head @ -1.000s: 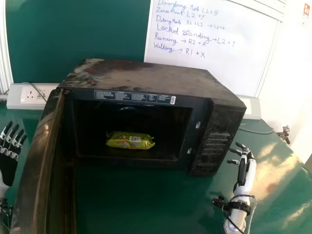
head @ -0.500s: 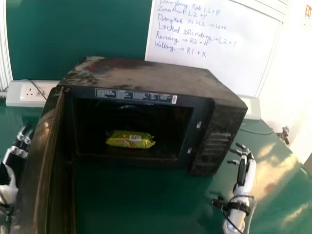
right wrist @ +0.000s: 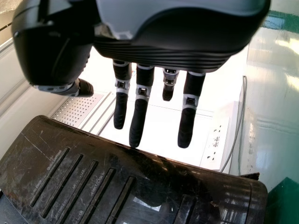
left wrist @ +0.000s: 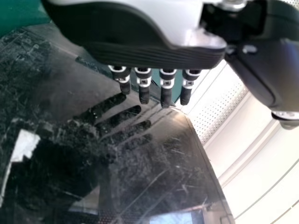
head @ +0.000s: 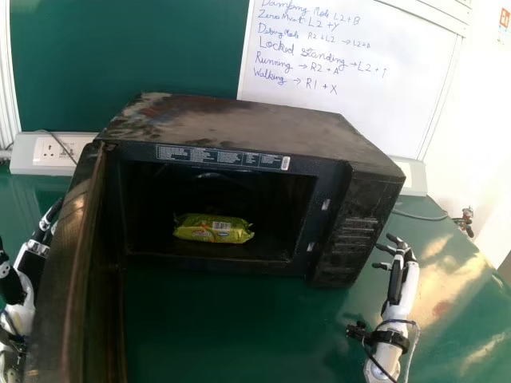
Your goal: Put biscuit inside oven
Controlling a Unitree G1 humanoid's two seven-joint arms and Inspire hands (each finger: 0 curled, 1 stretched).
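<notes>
Left hand: we see our left hand (head: 30, 259) on the outer side of the open door, its fingers straight and side by side, thumb apart, nothing held; whether the fingertips touch the door we cannot tell.
Right hand: our right hand (head: 395, 275) is just beside the oven's control side, fingers extended and spread, the thumb apart from them, holding nothing.
Whiteboard: beyond our right hand, behind the oven, we find a whiteboard (head: 375, 112) with lines of dark handwriting and arrows.
Printed label: leftward from our right hand, above the oven's opening, a dark label strip (head: 219, 157) carries small pale print in boxes and a white tag at one end.
Control panel: next to our right hand, the black control panel (head: 355, 231) has long raised ridges with tiny lettering beside them.
Oven: between our hands stands the boxy black oven (head: 239, 120), its top dusty and smeared.
Door: just beside our left hand, the door (head: 68, 263) is glossy and scratched, mirroring those fingers.
Table: below our hands, the green table (head: 215, 327) looks smooth and shiny.
Biscuit: the biscuit packet (head: 211, 230), yellow-green, crinkled and pillow-shaped with a pale barcode patch, lies inside the oven, well apart from our right hand and to its left; the door stands between it and our left hand.
</notes>
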